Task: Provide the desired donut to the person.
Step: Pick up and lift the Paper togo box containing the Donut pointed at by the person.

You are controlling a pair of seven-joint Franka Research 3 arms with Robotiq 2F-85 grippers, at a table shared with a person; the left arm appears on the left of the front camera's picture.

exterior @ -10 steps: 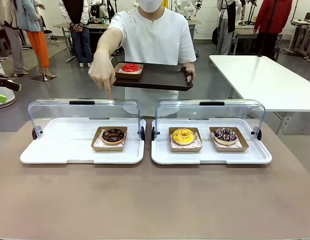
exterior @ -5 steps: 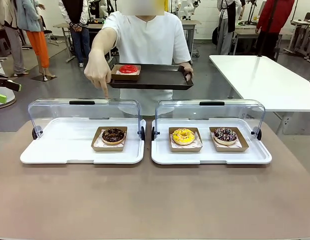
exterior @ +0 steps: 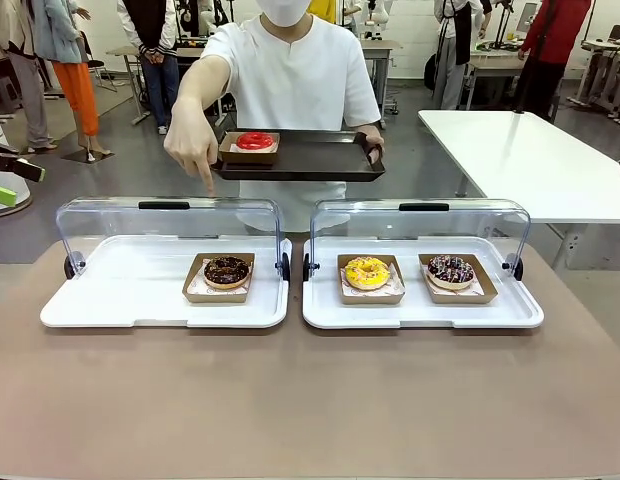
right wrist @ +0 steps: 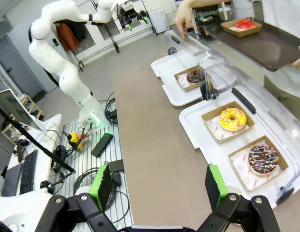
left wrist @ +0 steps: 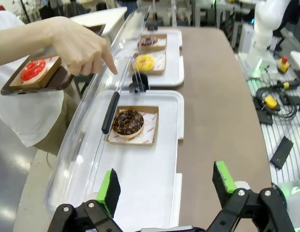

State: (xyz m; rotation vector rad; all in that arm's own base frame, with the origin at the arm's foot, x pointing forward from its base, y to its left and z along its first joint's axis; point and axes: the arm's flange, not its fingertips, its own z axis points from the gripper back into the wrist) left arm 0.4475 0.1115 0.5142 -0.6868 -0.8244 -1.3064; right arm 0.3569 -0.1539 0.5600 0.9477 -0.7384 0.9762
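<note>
While the person's hand [left wrist: 82,50] points down at the chocolate donut [left wrist: 127,122], it sits untouched in its paper tray [left wrist: 147,129], straight ahead of the left jaws and well apart; left jaws and right jaws both stand spread and empty, so I'd say the pick and the handover are all yet to do

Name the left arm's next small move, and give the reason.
Probably move the open left gripper forward toward the chocolate donut: the person's hand points down toward it, and the clear lid behind it stands open.
</note>
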